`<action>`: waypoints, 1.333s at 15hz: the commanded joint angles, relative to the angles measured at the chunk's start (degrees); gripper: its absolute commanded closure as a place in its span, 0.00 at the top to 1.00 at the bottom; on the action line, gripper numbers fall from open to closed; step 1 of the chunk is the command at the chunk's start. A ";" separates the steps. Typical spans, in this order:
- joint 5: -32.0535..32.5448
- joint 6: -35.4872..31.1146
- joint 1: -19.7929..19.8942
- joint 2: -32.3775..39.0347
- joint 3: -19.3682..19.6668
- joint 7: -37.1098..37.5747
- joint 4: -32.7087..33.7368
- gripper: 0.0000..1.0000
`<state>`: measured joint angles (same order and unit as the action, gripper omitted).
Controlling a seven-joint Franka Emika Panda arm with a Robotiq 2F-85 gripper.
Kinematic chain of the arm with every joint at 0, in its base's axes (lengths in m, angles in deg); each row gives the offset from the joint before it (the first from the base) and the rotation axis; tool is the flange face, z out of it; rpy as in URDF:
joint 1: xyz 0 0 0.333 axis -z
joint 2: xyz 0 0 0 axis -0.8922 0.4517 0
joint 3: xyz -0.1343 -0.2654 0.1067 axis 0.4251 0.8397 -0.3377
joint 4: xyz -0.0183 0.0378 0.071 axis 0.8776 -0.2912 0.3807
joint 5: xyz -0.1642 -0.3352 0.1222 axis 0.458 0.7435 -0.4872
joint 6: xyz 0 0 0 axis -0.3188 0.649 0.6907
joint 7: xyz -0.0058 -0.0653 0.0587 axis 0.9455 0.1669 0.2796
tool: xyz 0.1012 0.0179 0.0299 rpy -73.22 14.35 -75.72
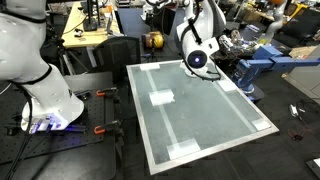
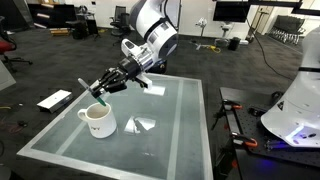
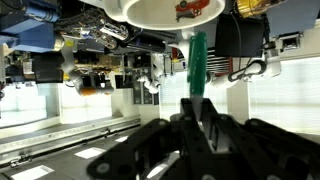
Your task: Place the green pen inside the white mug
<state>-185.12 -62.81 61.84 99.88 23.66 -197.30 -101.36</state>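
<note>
The end effector [image 2: 98, 88] is hanging just above the white mug [image 2: 97, 122] in an exterior view, w/ the arm [image 2: 150, 35] reaching in over the table [image 2: 175, 110] from its far side. The fingers [image 3: 150, 140] are clamping the green pen [image 3: 197, 62]. In the wrist view the pen is standing nearly upright in the pic, its lower end pinched btwn the dark fingers and its free end pointing toward the mug's white rim at the top edge of that view. The tip is sitting close to the rim w/ a small gap showing. It looks roughly lined up over the opening.

The mug is standing upright on the table, near the corner closest to that exterior camera. Its handle is sticking out toward the pic's left and its inside is looking darker than the outer wall. The pen isn't resting in the mug yet; it's being carried in the air.

White light reflections [image 2: 140, 125] are showing on the table just beside the mug, on the side away from the handle. The robot's white base [image 2: 295, 110] is sitting off the table edge, well apart from the mug.

In an exterior view [image 1: 200, 50] the arm's wrist is blocking the mug & pen, so neither is readable there.
</note>
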 commanded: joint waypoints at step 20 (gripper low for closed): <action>-0.99 -0.85 -0.93 7.80 1.15 0.63 8.83 0.75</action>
<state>-185.15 -62.93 61.79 108.23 24.03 -197.09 -93.21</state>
